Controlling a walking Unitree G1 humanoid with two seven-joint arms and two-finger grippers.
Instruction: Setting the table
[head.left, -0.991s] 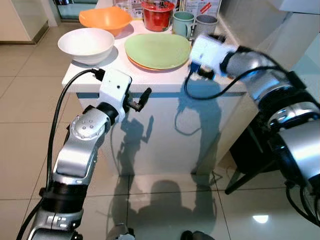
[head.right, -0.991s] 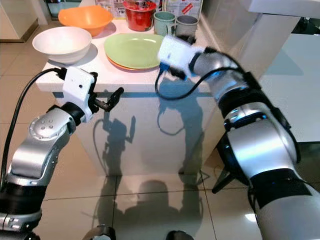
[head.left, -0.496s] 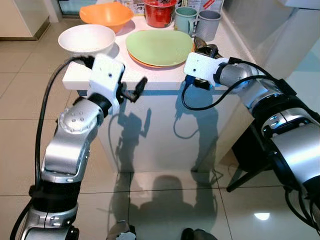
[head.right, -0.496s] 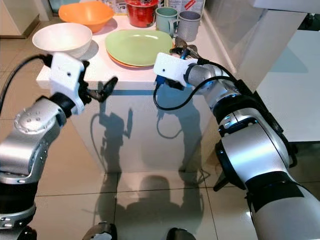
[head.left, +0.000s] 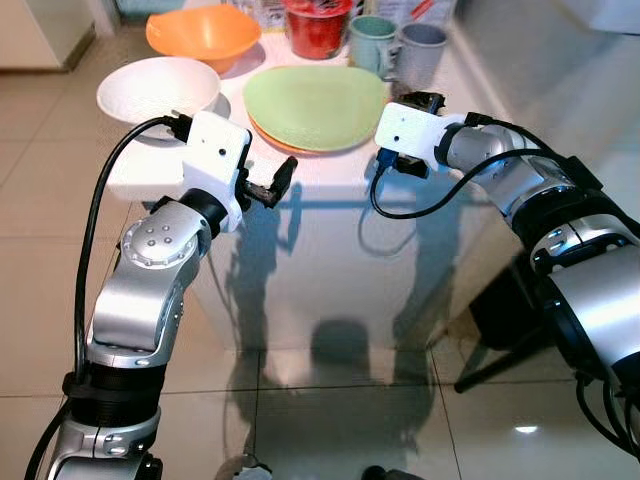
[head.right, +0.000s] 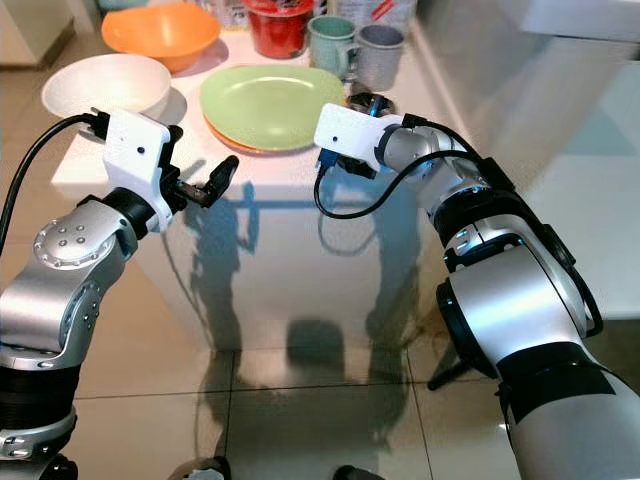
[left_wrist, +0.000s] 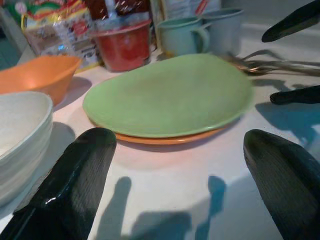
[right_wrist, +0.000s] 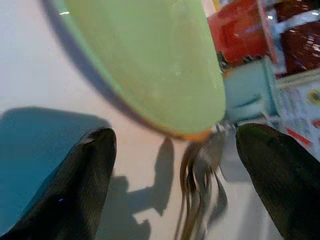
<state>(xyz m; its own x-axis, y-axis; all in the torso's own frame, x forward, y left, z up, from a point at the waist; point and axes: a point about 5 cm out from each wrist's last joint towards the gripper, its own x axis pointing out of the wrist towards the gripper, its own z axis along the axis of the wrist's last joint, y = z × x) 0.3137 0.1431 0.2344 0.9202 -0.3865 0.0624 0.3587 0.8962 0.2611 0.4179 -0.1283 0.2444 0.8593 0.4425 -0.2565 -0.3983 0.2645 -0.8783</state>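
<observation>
A green plate (head.left: 312, 100) lies on an orange plate (left_wrist: 165, 139) on the white table (head.left: 140, 172). Several pieces of metal cutlery (right_wrist: 200, 170) lie just right of the plates. A white bowl (head.left: 158, 88) sits at the table's left. My left gripper (head.left: 280, 182) hovers at the table's front edge, facing the plates, open with nothing between its fingers (left_wrist: 75, 180). My right gripper (head.left: 428, 100) is low over the table at the plates' right side, open, its fingers (right_wrist: 85, 175) pointing at the cutlery.
At the back of the table stand an orange bowl (head.left: 203, 30), a red container (head.left: 318, 25), a teal mug (head.left: 370, 42) and a grey mug (head.left: 422, 48). A wall runs along the table's right side. Tiled floor lies in front.
My right gripper has come down from above the plates' right rim to the table beside the cutlery. My left gripper has stayed at the table's front edge. The camera shifted slightly.
</observation>
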